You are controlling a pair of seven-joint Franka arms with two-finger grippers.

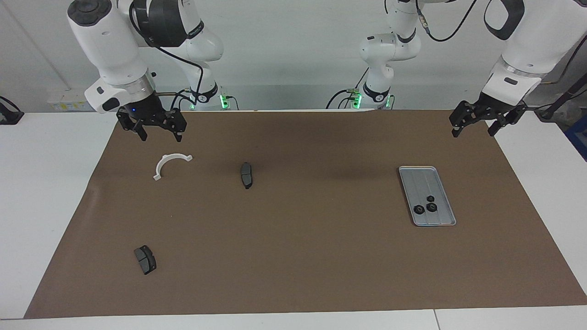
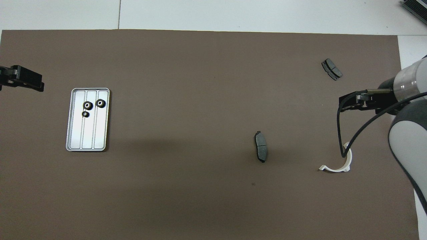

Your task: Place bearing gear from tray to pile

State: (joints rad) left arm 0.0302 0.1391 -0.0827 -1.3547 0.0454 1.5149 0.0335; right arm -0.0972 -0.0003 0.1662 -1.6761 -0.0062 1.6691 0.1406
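Brown matting covers a white table where 2 Franka arms wait. Across the facing view: the right gripper (image 1: pixel 157 133), fingers spread and holding nothing, hangs high over the mat, with the white half-ring bracket (image 1: pixel 170 164) and 2 dark brake pads (image 1: pixel 246 174) (image 1: pixel 145 259) scattered near it, the loose pile that will likely receive parts. At the left arm's end, the left gripper (image 1: pixel 473 128), also spread and empty, hovers over the mat just short of the tray (image 1: pixel 439 220). 3 black bearing gears (image 1: pixel 425 205) sit clustered inside, below that gripper and untouched; it appears best placed to collect them.
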